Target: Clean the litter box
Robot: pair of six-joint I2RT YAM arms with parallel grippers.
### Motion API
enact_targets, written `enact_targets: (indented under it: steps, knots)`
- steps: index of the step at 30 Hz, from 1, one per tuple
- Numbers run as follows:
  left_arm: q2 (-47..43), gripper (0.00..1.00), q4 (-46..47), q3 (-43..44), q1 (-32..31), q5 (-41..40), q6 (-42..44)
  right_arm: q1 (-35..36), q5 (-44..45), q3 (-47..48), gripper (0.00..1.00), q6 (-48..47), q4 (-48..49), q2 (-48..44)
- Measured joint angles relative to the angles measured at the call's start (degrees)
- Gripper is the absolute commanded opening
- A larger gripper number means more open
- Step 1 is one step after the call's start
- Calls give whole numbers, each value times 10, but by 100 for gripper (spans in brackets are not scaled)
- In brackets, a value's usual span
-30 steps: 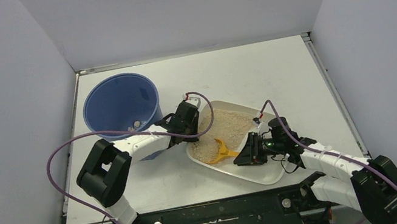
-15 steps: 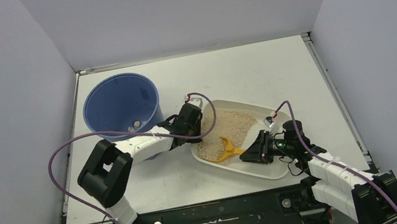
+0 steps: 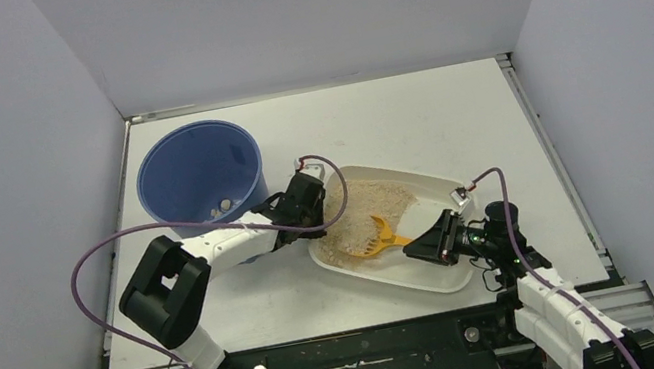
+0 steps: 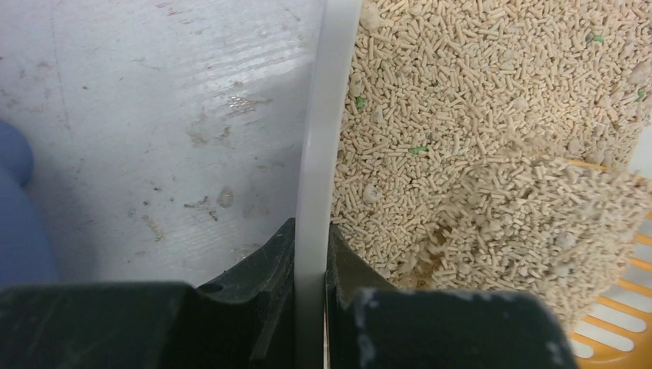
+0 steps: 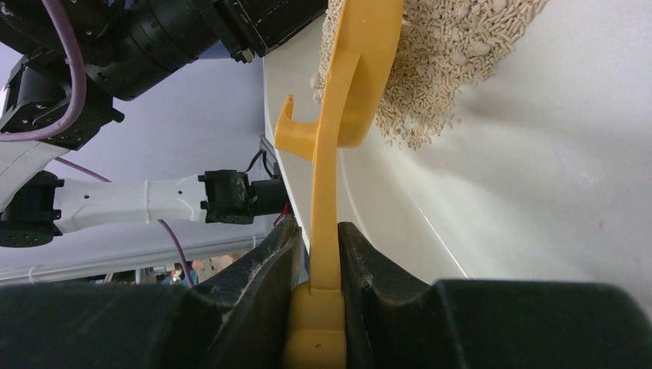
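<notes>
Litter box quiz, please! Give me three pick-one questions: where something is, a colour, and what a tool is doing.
1. Where is the bucket from the litter box?
A. Inside it
B. To its left, farther back
C. On its right

2. What colour is the scoop?
A. Green
B. Orange
C. Blue

3. What is the left tool doing?
A. Hanging open
B. Holding the bucket
C. Pinching the litter box's rim

Answers:
1 B: the top view shows the bucket beyond the box's left end.
2 B: it looks orange against the pale litter.
3 C: the white rim sits between its fingers.
</notes>
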Motion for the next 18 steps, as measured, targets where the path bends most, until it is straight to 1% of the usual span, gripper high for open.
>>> enact_targets:
  steps: [10, 16, 18]
  knots:
    - [-15, 0, -10, -11, 33, 4, -1, -23, -11, -4, 0, 4, 11, -46]
    - [-15, 0, -10, -11, 35, 8, -2, -29, 10, -51, 0, 58, 123, -74]
    - [-15, 0, -10, -11, 35, 9, -2, -29, 18, -53, 0, 85, 171, -73]
